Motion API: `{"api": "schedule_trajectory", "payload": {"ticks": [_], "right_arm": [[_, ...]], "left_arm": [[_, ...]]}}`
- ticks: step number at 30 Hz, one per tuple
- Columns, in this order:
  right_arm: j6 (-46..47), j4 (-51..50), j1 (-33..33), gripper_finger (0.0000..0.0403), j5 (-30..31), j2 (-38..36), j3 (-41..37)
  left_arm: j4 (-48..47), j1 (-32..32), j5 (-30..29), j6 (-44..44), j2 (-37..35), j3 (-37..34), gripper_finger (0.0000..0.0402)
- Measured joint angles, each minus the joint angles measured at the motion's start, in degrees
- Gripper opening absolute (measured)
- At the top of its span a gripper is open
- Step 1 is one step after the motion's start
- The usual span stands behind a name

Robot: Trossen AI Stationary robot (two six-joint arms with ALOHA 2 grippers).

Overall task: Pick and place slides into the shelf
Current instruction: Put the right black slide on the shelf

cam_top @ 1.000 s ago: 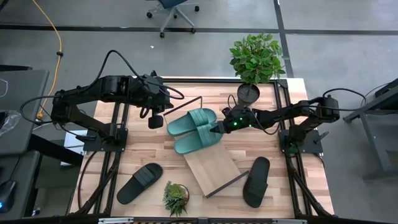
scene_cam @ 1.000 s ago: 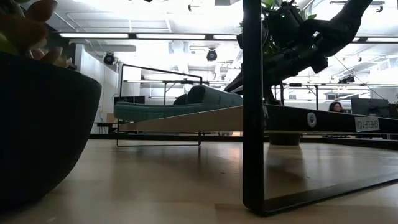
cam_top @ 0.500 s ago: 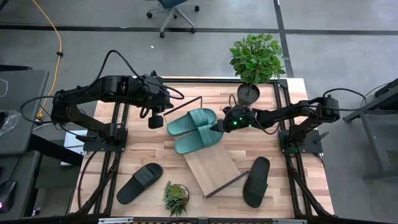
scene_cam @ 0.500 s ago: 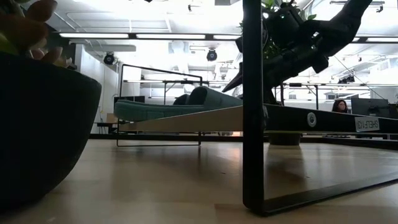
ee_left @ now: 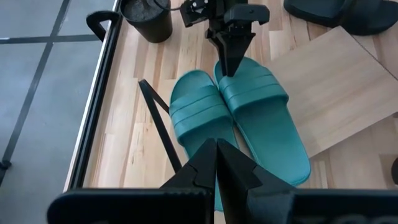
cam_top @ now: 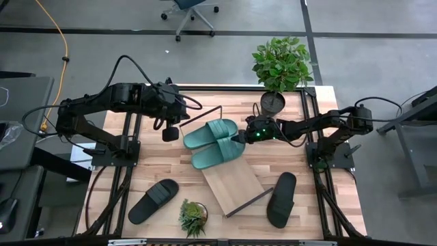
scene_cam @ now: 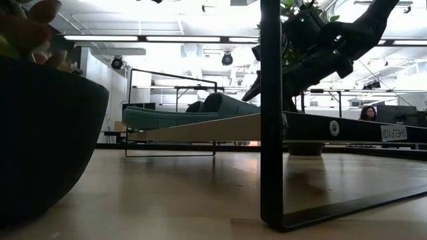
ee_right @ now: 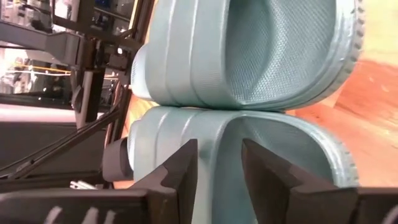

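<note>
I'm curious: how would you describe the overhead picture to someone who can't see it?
Two teal slides lie side by side on the upper end of a slanted shelf, with the right tool at their edge. The left tool hovers nearby, and two black slides lie on the table.

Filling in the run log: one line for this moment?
teal slides on shelf | right end effector open at them | left end effector shut, waiting | black slides on table

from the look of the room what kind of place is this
Probably an open office or robotics lab: grey floor with a wheeled office chair, long ceiling light strips, and a person at a desk behind the planked table.
</note>
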Motion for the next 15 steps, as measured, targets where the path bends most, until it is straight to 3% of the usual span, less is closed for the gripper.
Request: {"api": "schedule_trajectory", "payload": {"ticks": [15], "right_arm": [[-2.82,-4.61,0.00,0.0114,3.93,-3.37,0.00]], "left_arm": [[-0.41,0.00,0.02,-0.07,0.00,0.02,0.0003]]}}
